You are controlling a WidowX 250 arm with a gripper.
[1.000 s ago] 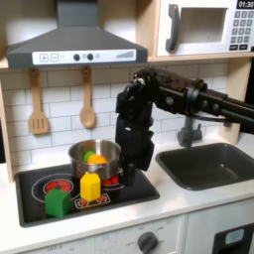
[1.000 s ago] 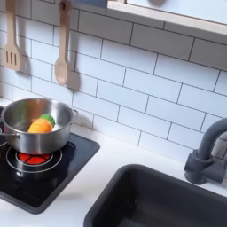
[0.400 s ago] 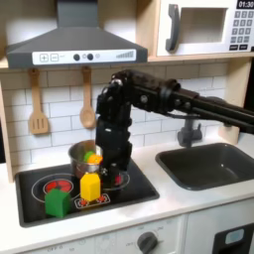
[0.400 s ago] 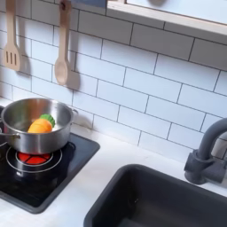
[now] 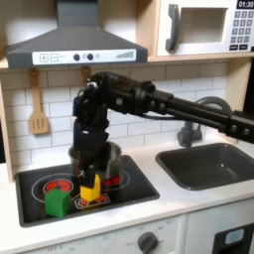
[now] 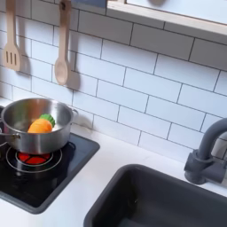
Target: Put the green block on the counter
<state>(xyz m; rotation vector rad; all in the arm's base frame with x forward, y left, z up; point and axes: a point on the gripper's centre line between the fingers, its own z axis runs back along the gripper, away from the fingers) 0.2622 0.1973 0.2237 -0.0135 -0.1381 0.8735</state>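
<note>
Hovering over the stovetop, the gripper, its state unclear, has the green block at seven o'clock.

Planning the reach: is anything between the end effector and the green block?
No. In the first exterior view the yellow block stands just right of the green block, under the end effector.

Pot shiny metal; stovetop glossy black; spoon wood; wall tiles glossy white.
</note>
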